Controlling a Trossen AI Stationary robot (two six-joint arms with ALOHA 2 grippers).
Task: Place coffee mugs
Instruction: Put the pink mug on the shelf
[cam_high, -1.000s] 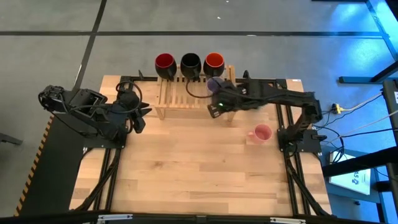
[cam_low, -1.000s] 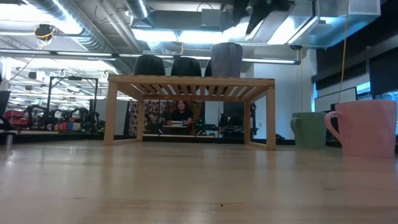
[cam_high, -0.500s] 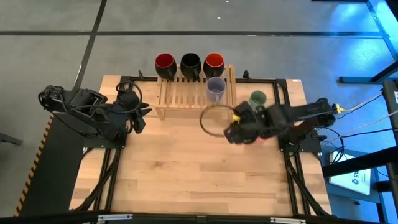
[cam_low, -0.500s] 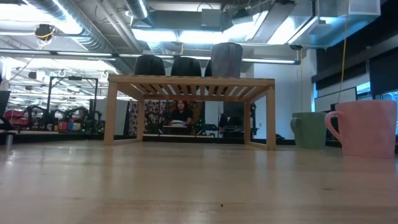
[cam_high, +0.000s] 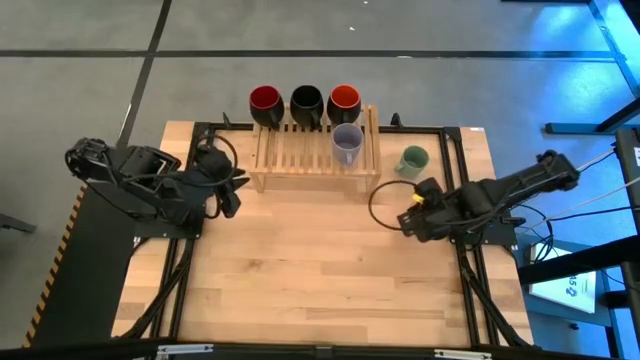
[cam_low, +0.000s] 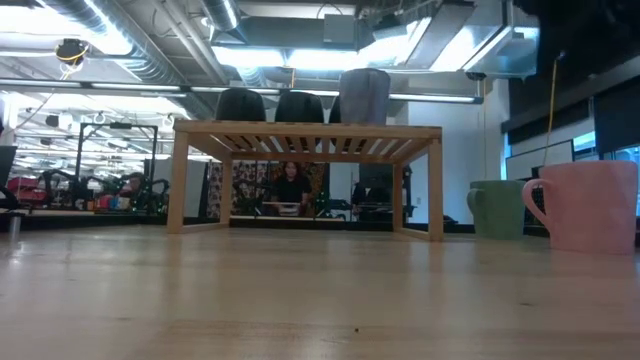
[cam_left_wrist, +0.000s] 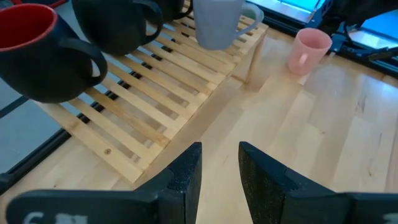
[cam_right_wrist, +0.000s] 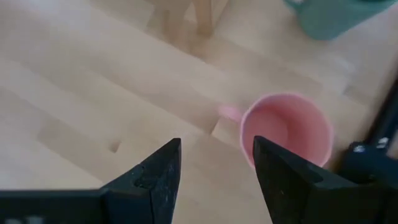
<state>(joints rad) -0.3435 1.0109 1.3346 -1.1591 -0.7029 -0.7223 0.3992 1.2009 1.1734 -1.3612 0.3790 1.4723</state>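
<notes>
Right gripper (cam_right_wrist: 214, 165) open, lowered; left gripper (cam_left_wrist: 219, 174) slightly open, parked.

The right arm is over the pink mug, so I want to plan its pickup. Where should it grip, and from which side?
Judging by its pose, grip the pink mug by the rim from above: it stands upright, mouth open. The right gripper hovers open; one finger inside, one outside, away from the handle.

pink mug (cam_right_wrist: 286, 132), pale green mug (cam_high: 412, 160), lavender mug (cam_high: 347, 144)
</notes>
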